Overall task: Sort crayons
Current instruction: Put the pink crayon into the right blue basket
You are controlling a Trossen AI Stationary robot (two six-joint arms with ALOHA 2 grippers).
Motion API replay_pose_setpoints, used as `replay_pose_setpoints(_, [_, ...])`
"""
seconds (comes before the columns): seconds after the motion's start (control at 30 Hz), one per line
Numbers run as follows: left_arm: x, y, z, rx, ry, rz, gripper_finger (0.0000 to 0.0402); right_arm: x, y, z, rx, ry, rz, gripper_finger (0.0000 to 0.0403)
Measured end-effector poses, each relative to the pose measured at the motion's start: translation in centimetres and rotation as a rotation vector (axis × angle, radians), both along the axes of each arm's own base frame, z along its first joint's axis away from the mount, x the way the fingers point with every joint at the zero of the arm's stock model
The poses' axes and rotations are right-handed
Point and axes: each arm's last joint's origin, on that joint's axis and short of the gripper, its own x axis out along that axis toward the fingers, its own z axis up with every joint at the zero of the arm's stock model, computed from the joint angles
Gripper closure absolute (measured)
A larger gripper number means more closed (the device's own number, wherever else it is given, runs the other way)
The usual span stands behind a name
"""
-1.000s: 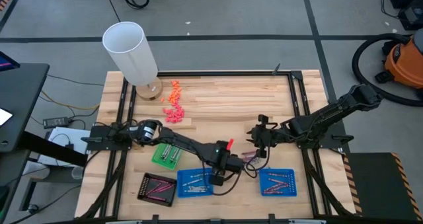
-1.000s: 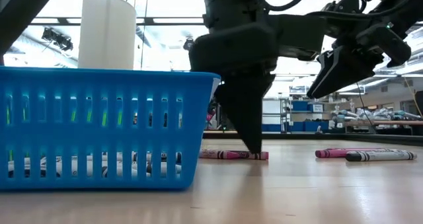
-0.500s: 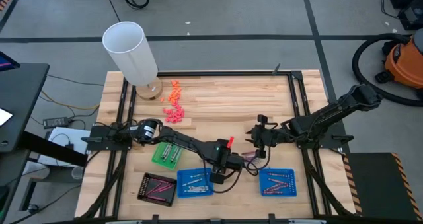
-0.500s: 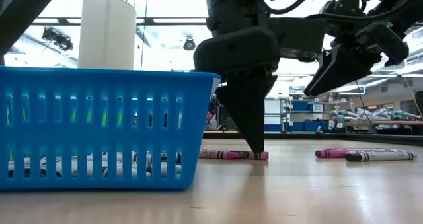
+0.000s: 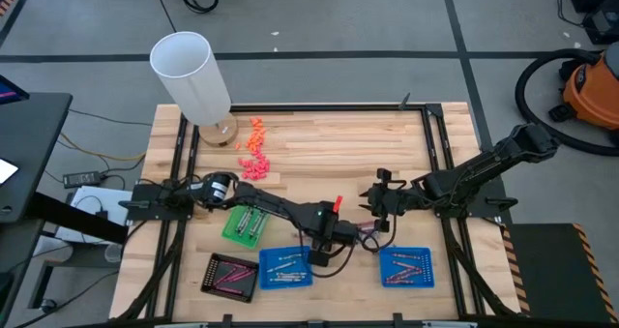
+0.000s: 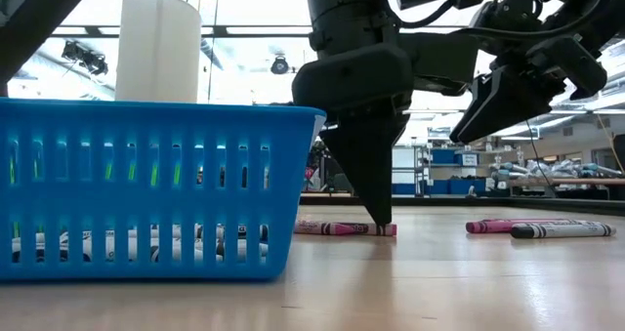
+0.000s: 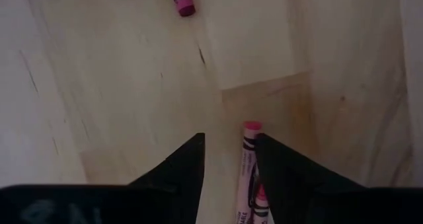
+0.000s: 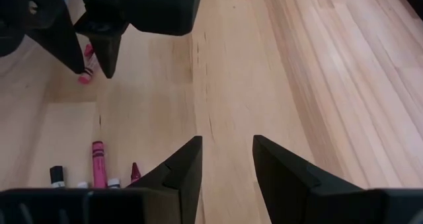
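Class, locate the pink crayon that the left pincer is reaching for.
In the low view, the pink crayon lies flat on the wooden table, just right of the blue basket, directly beneath the left pincer; its open fingers straddle it in the left wrist view.

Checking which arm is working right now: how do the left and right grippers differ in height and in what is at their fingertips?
The left gripper is down at the tabletop, fingers either side of a pink crayon lying flat; the right gripper hangs raised above the wood. The left gripper has that crayon between its fingers; the right gripper has only bare wood between its own. Both are open.
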Motion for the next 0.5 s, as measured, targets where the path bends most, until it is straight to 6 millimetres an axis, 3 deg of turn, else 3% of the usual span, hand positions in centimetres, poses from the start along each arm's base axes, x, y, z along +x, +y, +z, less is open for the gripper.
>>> replay_pose_setpoints(0.37, [-0.1,-0.4,0.0,-0.027,0.010,-0.014,0.0267,0.0,0.0,0.0,-0.003,0.002,0.007,0.0259])
replay_pose_setpoints(0.5, [0.0,-0.2,-1.2,-0.017,0.041,-0.011,0.0267,0.0,0.0,0.0,0.002,-0.001,0.011,0.0259])
